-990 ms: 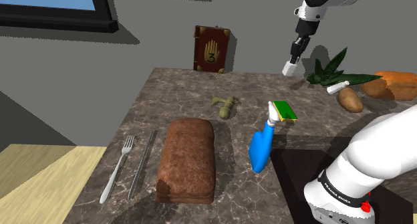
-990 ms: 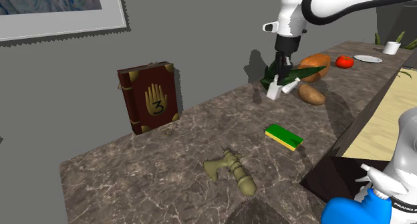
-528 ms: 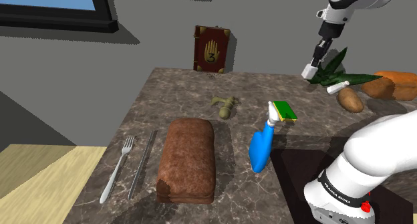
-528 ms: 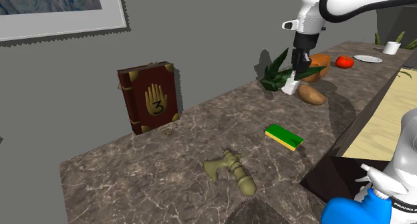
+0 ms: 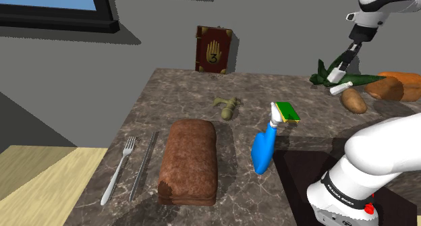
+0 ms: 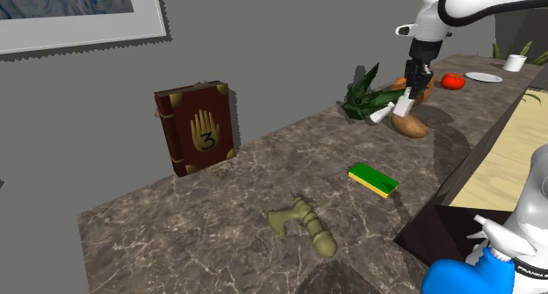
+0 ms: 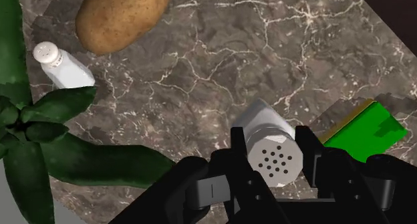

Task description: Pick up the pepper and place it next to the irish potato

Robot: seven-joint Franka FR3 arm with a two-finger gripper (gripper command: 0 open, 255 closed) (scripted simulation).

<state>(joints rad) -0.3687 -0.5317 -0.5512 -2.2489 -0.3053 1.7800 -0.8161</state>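
Shoulder view: the black gripper (image 5: pixel 341 67) hangs over the far end of the marble counter (image 5: pixel 189 96), clamped on a white pepper shaker (image 5: pixel 335 75) near the potato (image 5: pixel 353 100). Second exterior view: the shaker hangs just above the potato. Wrist view: both fingers clasp the shaker, perforated top facing the camera, with the potato lying apart.

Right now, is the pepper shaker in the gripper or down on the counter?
In the gripper: the white pepper shaker sits clasped between both black fingers, up above the counter.
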